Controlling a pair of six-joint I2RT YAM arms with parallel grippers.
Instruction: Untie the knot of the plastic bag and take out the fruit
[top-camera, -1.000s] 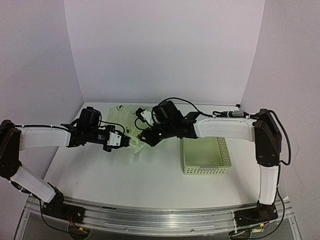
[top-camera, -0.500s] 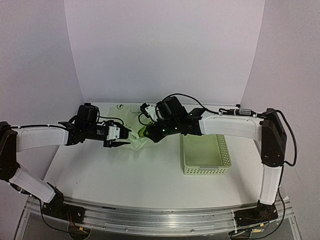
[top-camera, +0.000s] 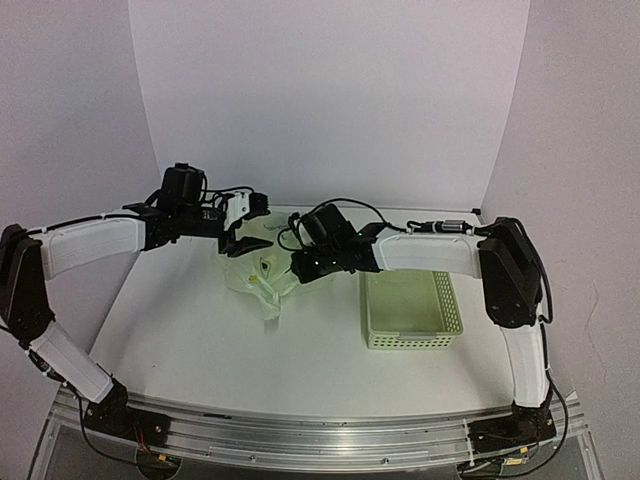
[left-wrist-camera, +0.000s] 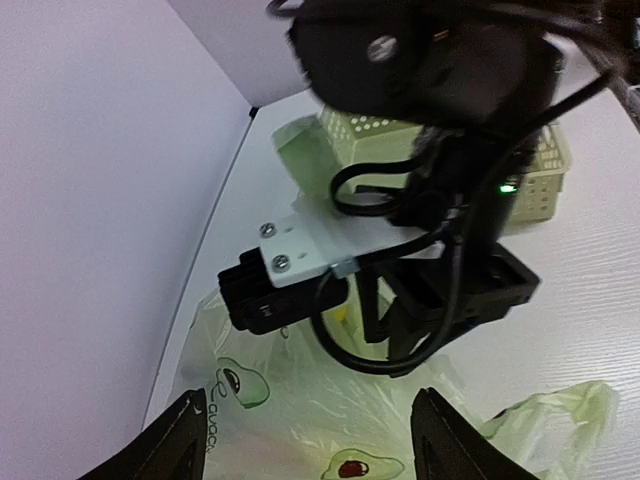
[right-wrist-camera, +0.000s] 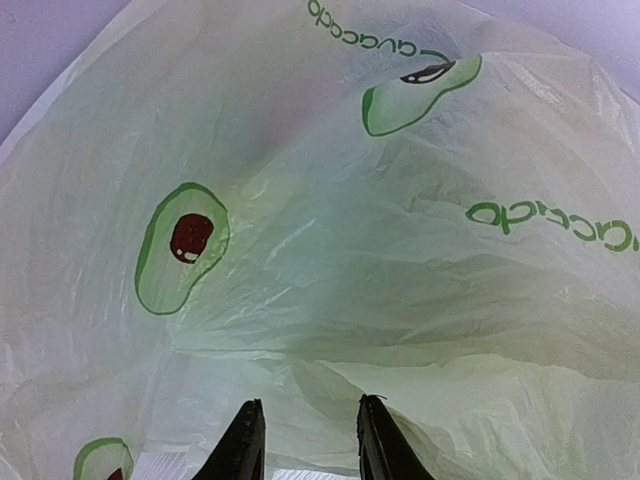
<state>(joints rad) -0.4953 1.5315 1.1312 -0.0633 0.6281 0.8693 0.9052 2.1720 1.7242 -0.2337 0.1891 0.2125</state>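
Plastic bag (top-camera: 255, 272) lying on bench (top-camera: 190, 340) toward back wall (top-camera: 330, 120); left gripper (left-wrist-camera: 310, 420) hovering wide, empty; right gripper (right-wrist-camera: 305, 430) slightly parted, hold unclear.

plastic bag (top-camera: 262, 283): 1 | basket (top-camera: 410, 312): 1, right of the bag, apart | grippers: 2, left gripper (top-camera: 250, 228) at the bag's far-left side, right gripper (top-camera: 297, 268) at the bag's right edge | avocado prints (right-wrist-camera: 182, 245) on the bag: 3 in right wrist view

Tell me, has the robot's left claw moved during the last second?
Yes. The left gripper went up the overhead picture, from level with the basket's far rim to well beyond it, opening wider.
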